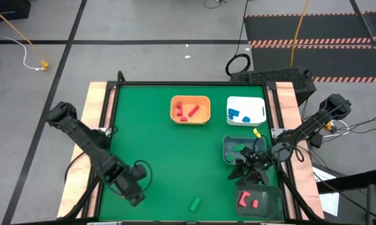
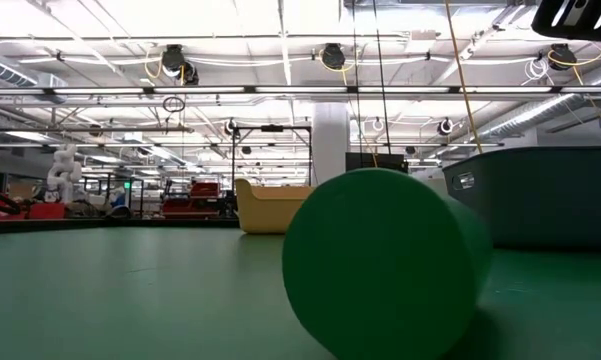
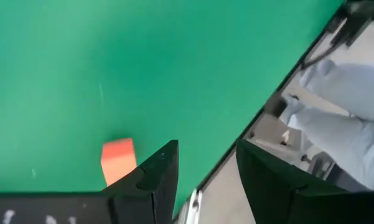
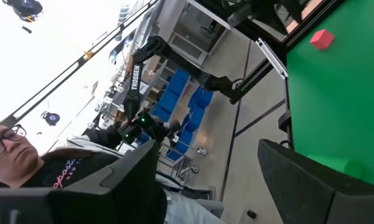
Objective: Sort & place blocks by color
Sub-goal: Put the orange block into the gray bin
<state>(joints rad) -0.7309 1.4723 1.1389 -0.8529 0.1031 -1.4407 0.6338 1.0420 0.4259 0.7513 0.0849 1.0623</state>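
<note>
My right gripper (image 1: pixel 253 164) hangs with fingers spread and empty between the two grey bins (image 1: pixel 234 149). A green block (image 1: pixel 194 203) lies loose near the table's front edge, and a red block (image 3: pixel 117 160) sits beside my left gripper (image 1: pixel 136 187), also spread; next, I judge, one of these needs fetching.

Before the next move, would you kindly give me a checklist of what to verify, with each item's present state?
1. Left tool open and empty: ok.
2. Right tool open and empty: ok.
3. Green block lying loose on the table, nothing on it: ok.
4. Orange bin holds only red pieces: ok.
5. White bin holds only blue pieces: ok.
6. Front bin emptied: not ok, red blocks inside.
</note>
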